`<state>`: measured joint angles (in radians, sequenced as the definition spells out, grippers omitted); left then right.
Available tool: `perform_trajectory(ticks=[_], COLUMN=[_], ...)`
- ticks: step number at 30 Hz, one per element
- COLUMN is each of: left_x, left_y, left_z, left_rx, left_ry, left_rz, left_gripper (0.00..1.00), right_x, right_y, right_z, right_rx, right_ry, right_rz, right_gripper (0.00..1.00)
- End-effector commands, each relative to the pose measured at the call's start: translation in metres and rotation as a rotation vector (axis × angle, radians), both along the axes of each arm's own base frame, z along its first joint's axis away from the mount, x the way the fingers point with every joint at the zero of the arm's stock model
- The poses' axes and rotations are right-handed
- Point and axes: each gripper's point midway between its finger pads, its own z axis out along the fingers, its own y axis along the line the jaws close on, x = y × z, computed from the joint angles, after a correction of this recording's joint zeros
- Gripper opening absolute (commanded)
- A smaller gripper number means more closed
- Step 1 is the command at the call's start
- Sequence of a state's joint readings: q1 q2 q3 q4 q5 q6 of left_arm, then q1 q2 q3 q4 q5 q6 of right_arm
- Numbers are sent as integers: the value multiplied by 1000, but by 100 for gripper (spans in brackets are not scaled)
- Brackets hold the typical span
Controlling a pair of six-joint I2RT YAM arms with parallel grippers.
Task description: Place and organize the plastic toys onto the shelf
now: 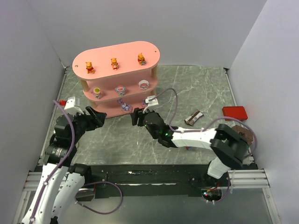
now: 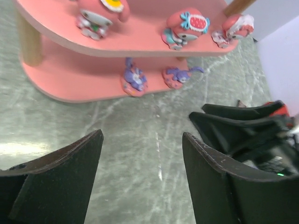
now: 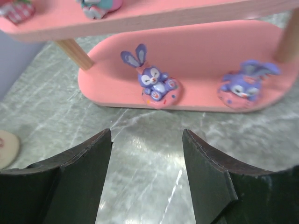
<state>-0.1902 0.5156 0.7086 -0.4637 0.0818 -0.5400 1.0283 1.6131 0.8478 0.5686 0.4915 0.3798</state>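
On the top of the pink shelf (image 1: 126,51), three orange bears (image 1: 113,63) stand in a row. The middle level holds three pink-white round toys (image 1: 120,89). On the bottom level sit two purple bunnies (image 3: 156,85) (the kind with long ears), side by side near the front edge. Both arms reach toward the shelf, well above the table (image 1: 196,88). The left gripper (image 2: 142,140) has its fingers spread wide with nothing between them. The right gripper (image 3: 147,137) is spread too and holds nothing. A brown snack bar (image 1: 193,117) and a red box (image 1: 234,112) lie off to the right.
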Motion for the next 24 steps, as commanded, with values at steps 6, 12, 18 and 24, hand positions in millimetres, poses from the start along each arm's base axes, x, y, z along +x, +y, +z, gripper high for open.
perform_trajectory(ticks=[6, 12, 18, 24], left_x=[16, 31, 65, 88], left_y=[-57, -93, -113, -118], left_z=[-23, -46, -76, -101], left_rx=[-312, -331, -340, -337], left_ry=[65, 69, 115, 127], left_rz=[-183, -117, -30, 30], left_gripper=[50, 30, 16, 5], right_x=[-21, -24, -26, -26], right_y=[-71, -94, -92, -98], right_z=[-17, -39, -53, -57], right_rx=[45, 57, 48, 45], right_ry=[213, 267, 306, 310], right_rz=[-158, -193, -174, -184], right_gripper=[59, 56, 54, 54])
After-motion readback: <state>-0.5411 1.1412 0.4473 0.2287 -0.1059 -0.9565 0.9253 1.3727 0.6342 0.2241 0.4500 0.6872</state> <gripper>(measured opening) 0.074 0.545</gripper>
